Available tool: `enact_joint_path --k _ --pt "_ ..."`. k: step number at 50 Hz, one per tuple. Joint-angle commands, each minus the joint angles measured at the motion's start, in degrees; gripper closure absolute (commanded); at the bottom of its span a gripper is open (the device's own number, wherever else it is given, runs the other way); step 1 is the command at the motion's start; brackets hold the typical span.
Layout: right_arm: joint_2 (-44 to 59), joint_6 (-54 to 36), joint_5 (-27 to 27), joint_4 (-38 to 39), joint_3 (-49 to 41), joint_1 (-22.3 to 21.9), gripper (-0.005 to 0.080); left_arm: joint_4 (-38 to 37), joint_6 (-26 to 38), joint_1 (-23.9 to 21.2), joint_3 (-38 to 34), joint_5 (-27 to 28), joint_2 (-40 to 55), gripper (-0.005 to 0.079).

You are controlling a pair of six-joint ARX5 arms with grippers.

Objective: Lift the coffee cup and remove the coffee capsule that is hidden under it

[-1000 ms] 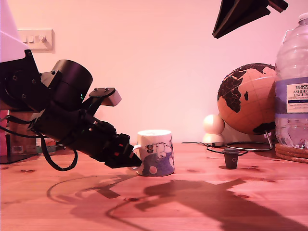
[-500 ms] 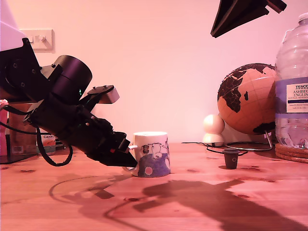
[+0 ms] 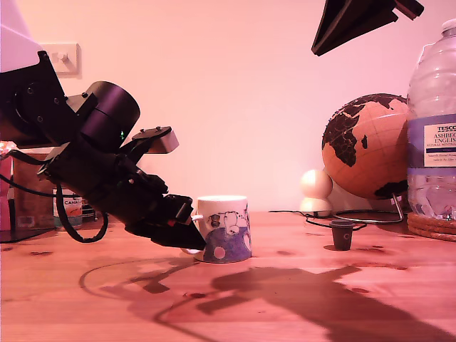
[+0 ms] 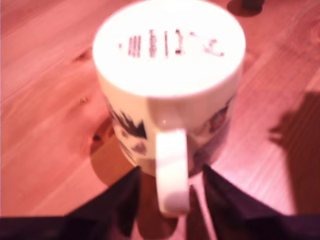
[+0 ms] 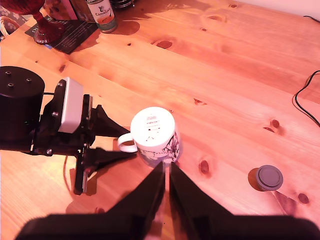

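Note:
The coffee cup (image 3: 226, 229) stands upside down on the wooden table, base up, a cream mug with a blue-purple band (image 4: 170, 75) (image 5: 153, 134). My first gripper (image 3: 188, 234) (image 4: 172, 197) is low at the cup's handle, open, one finger on each side of the loop and a gap to each. The coffee capsule (image 3: 342, 234) (image 5: 269, 177), a small dark pod, sits in the open toward the exterior view's right, apart from the cup. My second gripper (image 3: 318, 50) (image 5: 166, 200) hangs high above the table, fingers together, holding nothing.
At the exterior view's right are a globe on a wire stand (image 3: 367, 146), a large water bottle (image 3: 432, 121) on cork mats, a white two-ball object (image 3: 315, 191) and a black cable (image 5: 305, 100). A tin can (image 5: 101, 11) and dark mat sit behind my first arm.
The cup and my first gripper shifted slightly toward the exterior view's left and down during the first half second. Since then almost nothing has moved.

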Motion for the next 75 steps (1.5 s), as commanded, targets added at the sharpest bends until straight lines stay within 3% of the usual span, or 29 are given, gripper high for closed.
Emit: enact_joint_path --k 1,33,38,43,52,61,68,75 --pt "-0.2 0.1 -0.2 0.2 0.0 0.3 0.0763 -0.6 0.2 0.3 1.1 0.0 -0.7 0.0358" --pt "-0.2 0.0 -0.2 0.8 0.0 0.3 0.0763 -10.9 0.2 0.5 1.6 0.7 -14.2 0.0375" --pt "-0.2 0.0 0.6 2.4 0.0 0.3 0.0763 -13.4 0.2 0.5 1.6 0.7 -18.1 0.0500" --pt "-0.2 0.0 2.8 4.7 0.0 0.3 0.0763 -16.2 -0.9 0.5 1.6 1.0 -22.2 0.0771" --pt "-0.1 0.1 4.1 11.1 -2.0 0.3 0.0763 -17.6 -5.8 1.6 1.6 4.3 -28.7 0.0764" --pt "-0.1 0.1 2.1 20.1 -5.7 1.6 0.0763 -17.7 -9.1 2.5 1.6 8.1 -34.8 0.0764" --pt "0.1 0.1 -2.7 20.6 -6.3 2.9 0.0763 -17.5 -11.9 2.8 1.6 15.1 -38.1 0.0764" --pt "0.1 0.0 -4.2 20.7 -6.3 5.4 0.0763 -18.1 -14.4 2.8 1.6 17.7 -39.7 0.0764"
